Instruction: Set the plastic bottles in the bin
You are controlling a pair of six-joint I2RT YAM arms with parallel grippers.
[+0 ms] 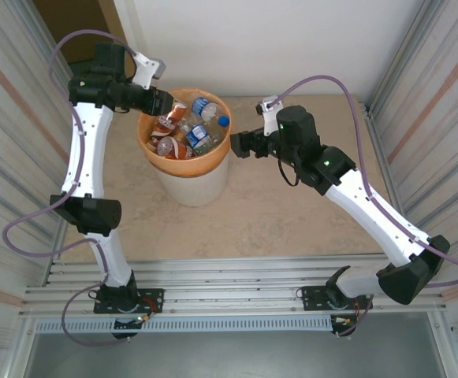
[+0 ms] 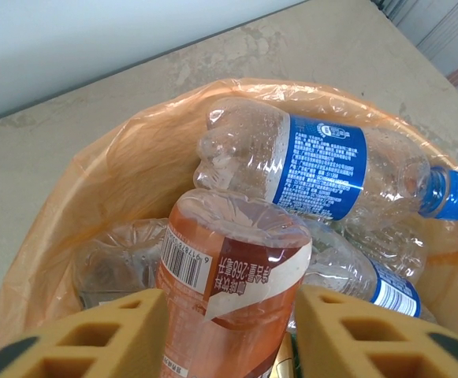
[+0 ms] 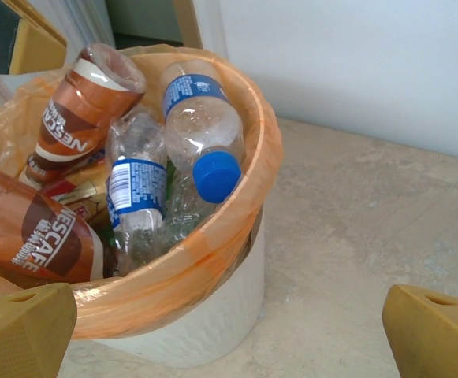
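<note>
L gripper (image 2: 232,315) over bin (image 1: 183,162), far-left rim; jaws narrow astride brown bottle (image 2: 229,260), its axis pointing away; grip unclear. R gripper (image 3: 229,327) wide, empty.

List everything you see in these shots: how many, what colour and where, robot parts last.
bin: one, off-white with an orange liner, on the table left of centre
brown-labelled bottles: two, clear plastic, in the bin's left side
blue-labelled bottles: two, clear, one with a blue cap, in the bin's right side
buried bottles: count unclear, clear, beneath the others
table: one, beige, under the bin
wall: one, white, behind the table
rails: several, silver, along the near edge
left tool: one, yellow pads, over the bin, a brown-labelled bottle between the pads, grip unclear
right tool: one, yellow pads, open and empty, beside the bin's right rim
</note>
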